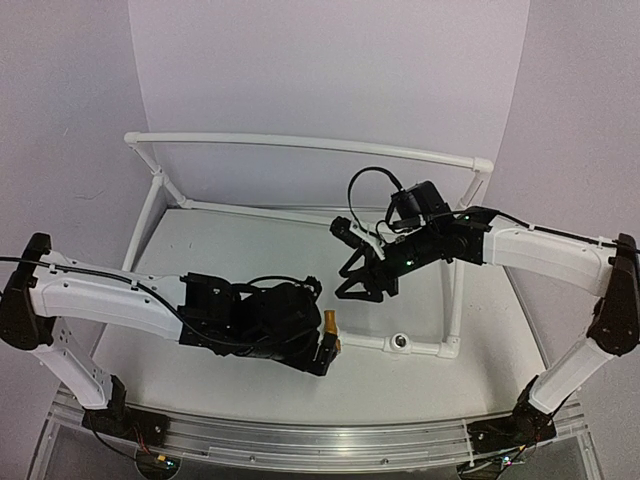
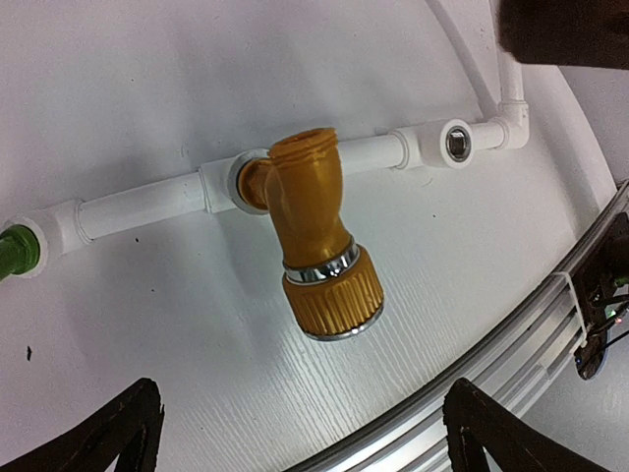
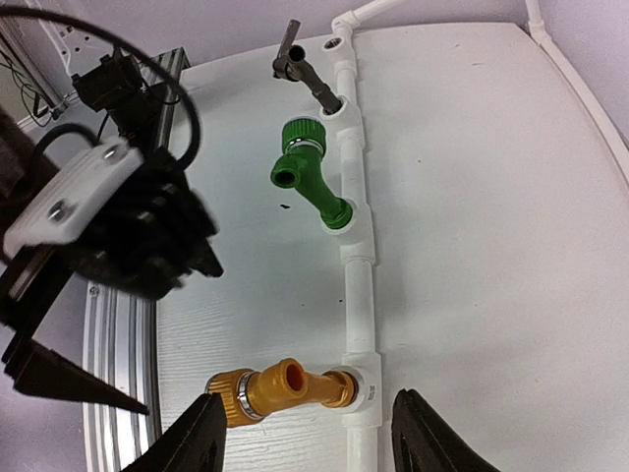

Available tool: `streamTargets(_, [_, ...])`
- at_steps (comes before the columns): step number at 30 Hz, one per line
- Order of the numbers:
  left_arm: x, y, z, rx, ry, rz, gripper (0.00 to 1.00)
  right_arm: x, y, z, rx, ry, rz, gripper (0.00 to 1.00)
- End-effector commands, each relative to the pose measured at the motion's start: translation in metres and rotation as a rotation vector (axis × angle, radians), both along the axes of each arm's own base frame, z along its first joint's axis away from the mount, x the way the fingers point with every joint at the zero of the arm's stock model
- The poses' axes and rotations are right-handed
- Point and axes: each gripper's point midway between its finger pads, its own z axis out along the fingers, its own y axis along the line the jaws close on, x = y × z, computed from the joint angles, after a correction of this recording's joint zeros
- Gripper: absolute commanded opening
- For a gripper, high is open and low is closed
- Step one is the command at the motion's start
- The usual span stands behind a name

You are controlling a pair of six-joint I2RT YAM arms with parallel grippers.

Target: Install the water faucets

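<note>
Near edge: ribbed aluminium rail [image 2: 531,324] running along the front of the white counter [image 2: 128,88]

Left tool [image 2: 303,385]: jaws spread as wide as they go. Both black fingertips [image 2: 118,428] sit low in the left wrist view with nothing between them and nothing touched. It hangs just short of the brass-gold tap fitting [image 2: 316,246], facing its ribbed end

Brass-gold tap fitting: inner end seated in a round socket of the white plastic pipe frame [image 2: 147,202]. Body sticks out from the front pipe toward the near edge, roughly level over the counter. Round open spout on one side, a chrome ring, and a ribbed gold collar at the free end

Along the same front pipe, to the right: empty round socket [image 2: 457,143] with metal thread inside, then a corner elbow

To the left: bright green tap fitting [image 3: 310,177] seated in the next socket, with a ribbed collar, chrome ring and short side spout. Beyond it, dark grey metal tap fitting [image 3: 307,74] with a thin lever at its outer end, seated in the socket next to the empty one nearest the corner elbow. The left arm hides both in the top view

Farther back: right tool [image 1: 365,290], jaws partly apart, gripping nothing and touching nothing. It hangs above the counter inside the frame, just behind the front pipe, tips pointing left

Farthest: the frame's raised back rail
</note>
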Motion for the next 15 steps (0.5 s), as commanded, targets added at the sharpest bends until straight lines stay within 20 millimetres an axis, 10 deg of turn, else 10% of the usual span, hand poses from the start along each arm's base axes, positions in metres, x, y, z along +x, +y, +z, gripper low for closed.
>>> streamTargets(1, [0.01, 0.0, 0.018, -0.097, -0.063, 0.073, 1.0, 0.007, 0.012, 0.001, 0.008, 0.089, -0.053, 0.59])
streamTargets(15, [0.014, -0.028, -0.006, 0.002, -0.14, 0.039, 1.0, 0.016, 0.041, -0.035, -0.03, 0.183, -0.105, 0.47])
